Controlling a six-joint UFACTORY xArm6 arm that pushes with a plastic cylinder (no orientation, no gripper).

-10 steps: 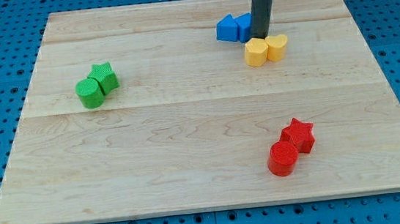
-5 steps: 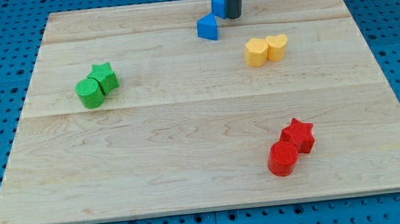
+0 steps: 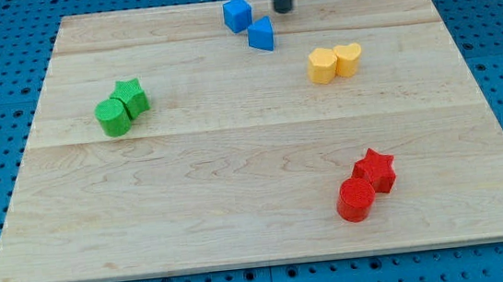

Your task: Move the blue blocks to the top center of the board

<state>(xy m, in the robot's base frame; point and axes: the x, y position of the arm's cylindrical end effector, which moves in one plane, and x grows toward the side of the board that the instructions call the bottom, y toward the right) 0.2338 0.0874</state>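
A blue cube-like block (image 3: 237, 14) lies near the top edge of the wooden board (image 3: 235, 161), about at its middle. A blue wedge-shaped block (image 3: 262, 34) sits just below and right of it, a small gap between them. My tip (image 3: 284, 10) is at the view's top, right of the blue cube and up-right of the wedge, touching neither.
A yellow hexagon-like block (image 3: 322, 65) and a yellow heart (image 3: 348, 58) touch below and right of the blue blocks. A green cylinder (image 3: 113, 117) and green star (image 3: 131, 97) sit at the left. A red cylinder (image 3: 356, 198) and red star (image 3: 376, 170) sit at the lower right.
The blue blocks were pushed up and left away from the yellow pair. In the last half second the blue cube slid further left and my tip moved clear of it.
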